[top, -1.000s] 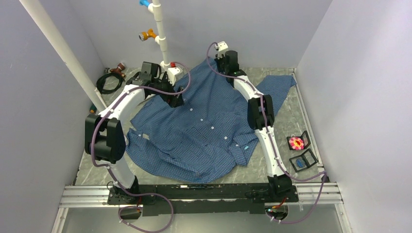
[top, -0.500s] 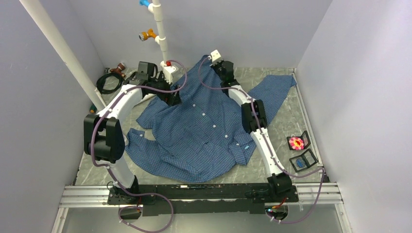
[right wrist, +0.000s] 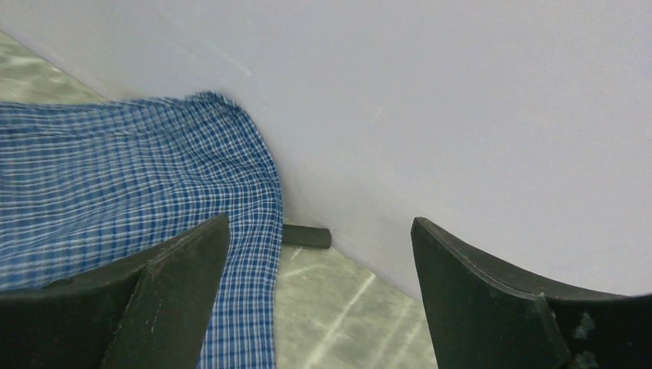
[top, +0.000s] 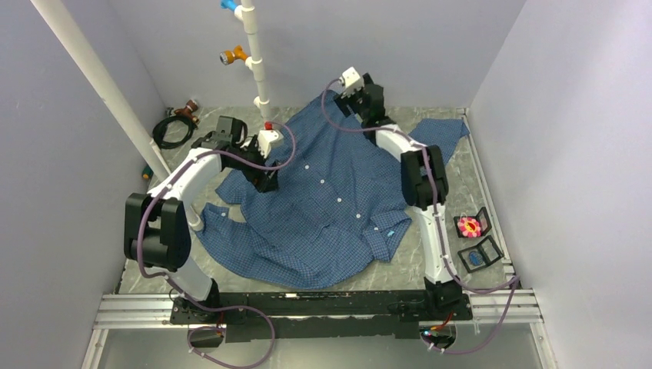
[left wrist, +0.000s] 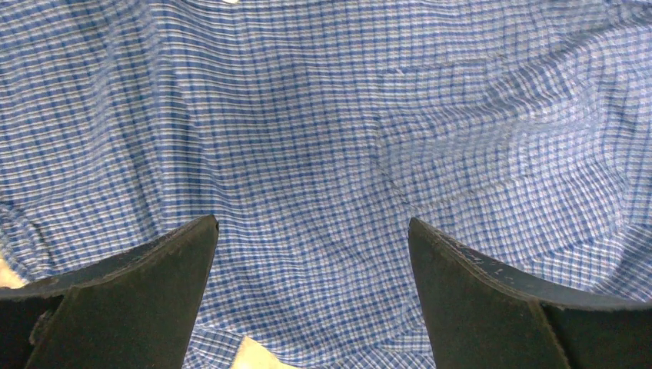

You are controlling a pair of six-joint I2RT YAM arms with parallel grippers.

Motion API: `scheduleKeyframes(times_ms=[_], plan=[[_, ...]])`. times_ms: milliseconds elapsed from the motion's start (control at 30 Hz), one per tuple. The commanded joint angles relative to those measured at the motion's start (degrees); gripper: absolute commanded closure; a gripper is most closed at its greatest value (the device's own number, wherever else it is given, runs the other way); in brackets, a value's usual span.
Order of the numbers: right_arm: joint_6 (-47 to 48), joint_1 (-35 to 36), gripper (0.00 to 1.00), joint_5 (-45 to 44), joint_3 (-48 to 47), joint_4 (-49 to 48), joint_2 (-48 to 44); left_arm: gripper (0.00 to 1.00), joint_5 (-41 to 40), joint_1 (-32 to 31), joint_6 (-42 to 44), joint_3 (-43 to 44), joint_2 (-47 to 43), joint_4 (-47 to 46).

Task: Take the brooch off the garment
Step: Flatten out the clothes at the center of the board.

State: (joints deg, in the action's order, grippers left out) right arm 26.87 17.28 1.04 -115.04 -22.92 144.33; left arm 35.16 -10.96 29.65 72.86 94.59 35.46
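1. Beneath both arms, a grey marbled table (top: 454, 181), boxed by pale lilac panels (top: 553, 115) on three sides, with an aluminium rail (top: 131, 311) along the near edge.
2. At the rear left, a white pipe stand (top: 254, 54) with blue and orange fittings, and a coil of black cable (top: 171, 129) against the wall.
3. Left gripper (left wrist: 311, 223): spread wide, holding nothing, poised well above the garment (top: 307, 223), checked cloth filling the gap between the fingers.
4. Right gripper (right wrist: 321, 223): equally wide and empty, raised near the back wall above the shirt's far edge; no contact to be seen.
5. Garment: rumpled across mid-table, button row (top: 336, 201) slanting from far left to near right and ending by a light-blue tag (top: 390, 233); one sleeve (top: 438, 137) reaching toward the far right corner.
6. Brooch (top: 468, 226): off the cloth and well apart from it, on the table's right side beyond the right arm, against a small open black case (top: 483, 218); inside it or just touching, cannot tell. Flower face turned upward; round, so no long axis.
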Motion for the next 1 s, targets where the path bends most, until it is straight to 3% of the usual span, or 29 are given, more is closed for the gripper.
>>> scheduleKeyframes(times_ms=[0,200,400,600,767,967], plan=[[-2.1,-0.5,0.08,7.9,4.8,14.0,-14.3,0.00,6.2,-0.8,9.2,-2.2,-4.3,5.9],[-1.6,-1.8,0.09,12.7,12.3,42.1,-26.7,0.01,6.1,-10.0,13.4,-5.1,-4.8,7.0],[-3.1,-10.8,0.19,14.9,18.3,58.8,-30.5,0.04,-0.1,-22.2,12.6,-5.8,-2.7,3.1],[-2.3,-20.7,0.35,9.8,22.0,58.8,-27.5,0.23,-2.6,-30.9,7.9,-2.8,3.0,0.1],[0.8,-24.0,0.41,9.8,20.8,60.6,-23.0,0.29,-4.7,-36.1,7.0,-1.7,7.9,0.9],[4.1,-24.8,0.42,8.0,21.7,59.4,-19.2,0.33,-8.8,-41.4,11.8,-5.4,11.3,5.0]])
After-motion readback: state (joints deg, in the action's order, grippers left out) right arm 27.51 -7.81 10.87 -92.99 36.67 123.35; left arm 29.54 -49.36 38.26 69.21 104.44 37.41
